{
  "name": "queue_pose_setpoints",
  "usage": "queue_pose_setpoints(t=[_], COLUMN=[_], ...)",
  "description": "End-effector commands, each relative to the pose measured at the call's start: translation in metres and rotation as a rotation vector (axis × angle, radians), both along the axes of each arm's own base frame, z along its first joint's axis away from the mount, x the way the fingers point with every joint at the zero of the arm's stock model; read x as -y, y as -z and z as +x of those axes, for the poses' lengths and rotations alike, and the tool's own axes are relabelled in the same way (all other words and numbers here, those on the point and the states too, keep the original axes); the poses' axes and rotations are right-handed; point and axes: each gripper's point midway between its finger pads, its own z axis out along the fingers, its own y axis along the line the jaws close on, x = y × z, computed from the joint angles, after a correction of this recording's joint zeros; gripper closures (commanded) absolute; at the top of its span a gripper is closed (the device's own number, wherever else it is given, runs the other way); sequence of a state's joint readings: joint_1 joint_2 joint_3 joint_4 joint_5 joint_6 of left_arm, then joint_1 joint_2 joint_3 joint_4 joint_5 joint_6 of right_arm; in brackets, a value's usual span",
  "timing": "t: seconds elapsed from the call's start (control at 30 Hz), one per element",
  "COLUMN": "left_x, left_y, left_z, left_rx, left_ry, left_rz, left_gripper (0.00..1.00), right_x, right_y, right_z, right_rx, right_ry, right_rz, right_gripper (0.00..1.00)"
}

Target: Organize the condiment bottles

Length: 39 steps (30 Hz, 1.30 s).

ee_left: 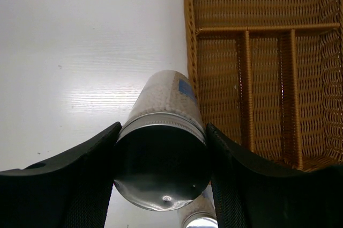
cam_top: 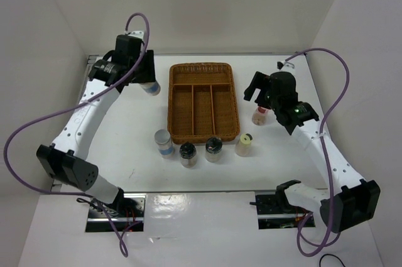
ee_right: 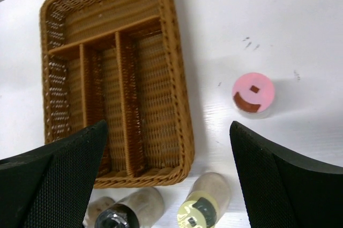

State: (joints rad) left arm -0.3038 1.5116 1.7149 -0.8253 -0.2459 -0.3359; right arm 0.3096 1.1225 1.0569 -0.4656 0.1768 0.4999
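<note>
My left gripper (cam_top: 146, 78) is shut on a white bottle with a silver top and a blue band (cam_top: 151, 88), just left of the wicker tray (cam_top: 202, 66). In the left wrist view the bottle (ee_left: 161, 147) fills the gap between both fingers. A second white bottle (cam_top: 164, 142), two black-capped bottles (cam_top: 188, 154) (cam_top: 213, 149) and a yellow-capped one (cam_top: 244, 144) stand in a row before the tray. My right gripper (ee_right: 169, 179) hangs open above the table, right of the tray. The pink-capped bottle (ee_right: 253, 93) stands just beyond its right finger, untouched.
The brown wicker tray (ee_right: 179, 104) has one crosswise compartment at the far end and three long ones, all bare. White walls close in the table on the left, back and right. The arm bases and purple cables sit at the near edge.
</note>
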Motion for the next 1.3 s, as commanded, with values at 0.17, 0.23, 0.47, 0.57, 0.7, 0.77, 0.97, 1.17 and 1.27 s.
queue_pose_setpoints(t=[0.17, 0.23, 0.47, 0.57, 0.7, 0.77, 0.97, 1.17, 1.27], left_x=[0.064, 0.080, 0.105, 0.108, 0.113, 0.114, 0.119, 0.121, 0.121], left_y=[0.000, 0.010, 0.034, 0.042, 0.055, 0.057, 0.076, 0.089, 0.097], left_z=[0.045, 0.052, 0.072, 0.078, 0.089, 0.092, 0.104, 0.111, 0.112], left_rx=[0.050, 0.036, 0.000, -0.009, -0.026, -0.032, -0.067, -0.084, -0.107], left_ry=[0.121, 0.145, 0.169, 0.169, 0.168, 0.174, 0.180, 0.173, 0.173], left_rz=[-0.032, -0.028, -0.008, -0.004, 0.002, 0.012, 0.033, 0.046, 0.055], left_gripper=[0.47, 0.47, 0.47, 0.47, 0.47, 0.47, 0.47, 0.47, 0.47], right_x=[0.025, 0.028, 0.040, 0.038, 0.038, 0.038, 0.038, 0.040, 0.040], right_y=[0.026, 0.029, 0.039, 0.042, 0.054, 0.059, 0.065, 0.060, 0.060], right_z=[0.013, 0.014, 0.021, 0.021, 0.024, 0.025, 0.026, 0.026, 0.026], right_rx=[-0.066, -0.075, -0.102, -0.113, -0.149, -0.161, -0.179, -0.171, -0.171], right_ry=[0.084, 0.093, 0.118, 0.103, 0.092, 0.092, 0.086, 0.088, 0.088], right_rz=[-0.050, -0.052, -0.040, -0.044, -0.049, -0.052, -0.063, -0.055, -0.055], right_gripper=[0.02, 0.02, 0.02, 0.02, 0.02, 0.02, 0.02, 0.02, 0.02])
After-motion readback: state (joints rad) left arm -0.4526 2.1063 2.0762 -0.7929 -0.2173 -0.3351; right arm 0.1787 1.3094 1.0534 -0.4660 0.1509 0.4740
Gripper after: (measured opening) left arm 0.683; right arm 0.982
